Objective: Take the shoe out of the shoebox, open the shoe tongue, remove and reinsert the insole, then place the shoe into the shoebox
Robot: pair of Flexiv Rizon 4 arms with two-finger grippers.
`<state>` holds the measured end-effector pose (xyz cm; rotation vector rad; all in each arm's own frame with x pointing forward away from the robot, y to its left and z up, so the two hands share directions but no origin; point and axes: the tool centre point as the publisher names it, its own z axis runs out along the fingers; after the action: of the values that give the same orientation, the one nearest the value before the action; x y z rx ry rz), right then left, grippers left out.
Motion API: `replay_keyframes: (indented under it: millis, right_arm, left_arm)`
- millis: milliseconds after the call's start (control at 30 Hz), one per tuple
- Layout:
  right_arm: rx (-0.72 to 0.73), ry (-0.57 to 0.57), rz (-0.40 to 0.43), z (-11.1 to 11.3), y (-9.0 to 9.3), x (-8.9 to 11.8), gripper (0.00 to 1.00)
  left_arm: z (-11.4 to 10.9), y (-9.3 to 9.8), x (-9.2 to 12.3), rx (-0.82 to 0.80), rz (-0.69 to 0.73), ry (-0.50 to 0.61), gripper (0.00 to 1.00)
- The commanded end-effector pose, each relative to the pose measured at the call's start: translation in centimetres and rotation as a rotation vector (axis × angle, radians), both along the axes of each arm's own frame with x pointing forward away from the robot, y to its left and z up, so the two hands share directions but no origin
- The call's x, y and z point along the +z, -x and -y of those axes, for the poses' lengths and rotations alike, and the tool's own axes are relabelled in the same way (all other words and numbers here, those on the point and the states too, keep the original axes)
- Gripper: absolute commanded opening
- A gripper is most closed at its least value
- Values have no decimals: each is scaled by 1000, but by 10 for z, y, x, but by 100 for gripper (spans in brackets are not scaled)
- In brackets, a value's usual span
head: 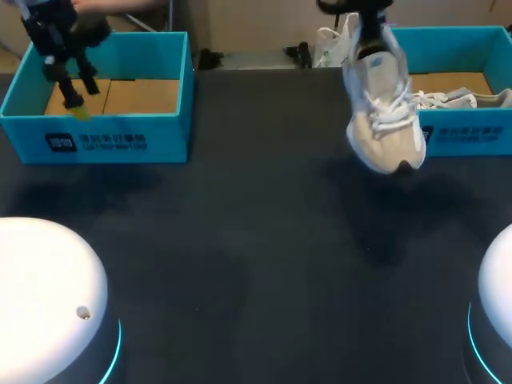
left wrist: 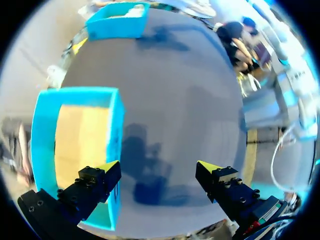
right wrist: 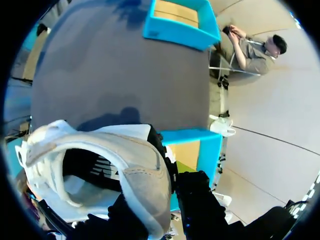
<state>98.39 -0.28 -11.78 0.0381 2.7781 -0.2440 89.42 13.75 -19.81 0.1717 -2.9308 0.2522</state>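
A white and beige shoe (head: 386, 112) hangs toe-down above the dark table, just left of the right blue shoebox (head: 464, 132). My right gripper (head: 366, 34) comes in from the top and is shut on the shoe's heel collar. In the right wrist view the shoe (right wrist: 135, 165) fills the space around that gripper (right wrist: 167, 172), its opening facing the camera. My left gripper (head: 78, 98) hovers open over the left blue shoebox (head: 112, 140). In the left wrist view that gripper (left wrist: 159, 171) holds nothing, with one finger above the box's wall (left wrist: 116, 150).
A second shoe (head: 452, 99) lies in the right box. The left box (left wrist: 82, 135) shows only its cardboard floor. Two white round bases (head: 48, 304) (head: 498, 304) stand at the near corners. The dark tabletop (head: 256, 224) stretches between the boxes.
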Motion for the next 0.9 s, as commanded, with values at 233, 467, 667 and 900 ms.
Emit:
replay_keyframes:
  millis: [233,467,667,900]
  right_arm:
    - [-42,-33,-36,62,-54,-4,0]
    - [-63,-19,-25,90,-79,14,0]
    - [-63,-6,-22,118,-109,26,0]
    - [-63,-6,-22,118,-109,26,0]
  left_arm:
    - [-59,-10,14,1123,76,-221,100]
    - [-81,-6,14,1226,130,-284,100]
    - [-92,-6,14,1307,133,-316,100]
    - [-95,-7,17,1304,144,-325,100]
